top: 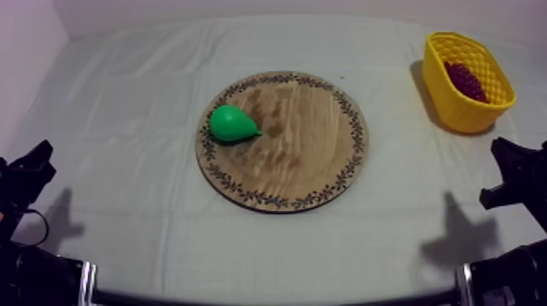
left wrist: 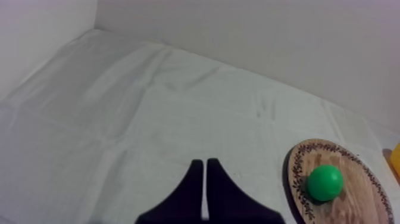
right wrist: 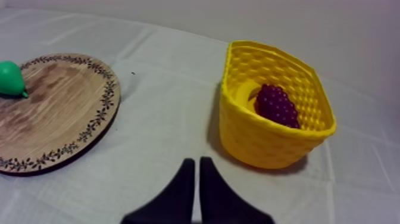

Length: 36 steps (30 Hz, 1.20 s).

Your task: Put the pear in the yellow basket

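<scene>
A green pear (top: 233, 124) lies on the left part of the round wooden board (top: 309, 155) in the middle of the table. The yellow basket (top: 458, 107) stands at the far right and holds a bunch of purple grapes (top: 467, 80). My left gripper (top: 32, 163) rests low at the left edge, well away from the board. Its fingers (left wrist: 204, 170) lie together as a narrow wedge, shut on nothing, with the pear (left wrist: 325, 182) and board (left wrist: 351, 202) off to one side. My right gripper (right wrist: 197, 167) is likewise shut on nothing, in front of the basket (right wrist: 262, 143) with its grapes (right wrist: 276, 105).
Grey-white cloth (top: 122, 122) covers the table, with open room to the left of the board and between board and basket. A wall rises behind the far edge. My right arm (top: 517, 175) sits low at the right, below the basket.
</scene>
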Motion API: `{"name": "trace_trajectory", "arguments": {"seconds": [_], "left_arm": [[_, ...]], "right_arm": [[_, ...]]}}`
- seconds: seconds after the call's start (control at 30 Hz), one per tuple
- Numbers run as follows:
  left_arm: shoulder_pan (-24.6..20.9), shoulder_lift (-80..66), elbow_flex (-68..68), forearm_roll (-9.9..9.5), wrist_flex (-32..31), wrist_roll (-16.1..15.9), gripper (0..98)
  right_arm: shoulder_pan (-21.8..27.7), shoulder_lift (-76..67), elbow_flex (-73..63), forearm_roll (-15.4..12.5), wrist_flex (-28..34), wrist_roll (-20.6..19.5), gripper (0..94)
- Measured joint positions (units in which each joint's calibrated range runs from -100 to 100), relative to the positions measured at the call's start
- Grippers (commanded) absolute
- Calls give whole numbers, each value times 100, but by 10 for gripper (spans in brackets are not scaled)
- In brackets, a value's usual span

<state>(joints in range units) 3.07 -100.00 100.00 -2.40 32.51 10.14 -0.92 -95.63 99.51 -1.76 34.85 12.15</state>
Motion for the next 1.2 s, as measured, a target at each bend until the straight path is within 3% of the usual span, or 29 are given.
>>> {"name": "trace_trajectory", "arguments": {"seconds": [0.27, 0.57, 0.93, 1.2], "left_arm": [[0, 0, 0, 0, 0, 0, 1], [0, 0, 0, 0, 0, 0, 1], [0, 0, 0, 0, 0, 0, 1], [0, 0, 0, 0, 0, 0, 1]], "right_arm": [[-15, 0, 0, 0, 0, 309, 6], [-57, -7, 0, -6, 8, 118, 6], [-187, 460, -748, 89, -85, 492, 6], [-465, 1506, -2054, -368, 85, 1120, 6]]}}
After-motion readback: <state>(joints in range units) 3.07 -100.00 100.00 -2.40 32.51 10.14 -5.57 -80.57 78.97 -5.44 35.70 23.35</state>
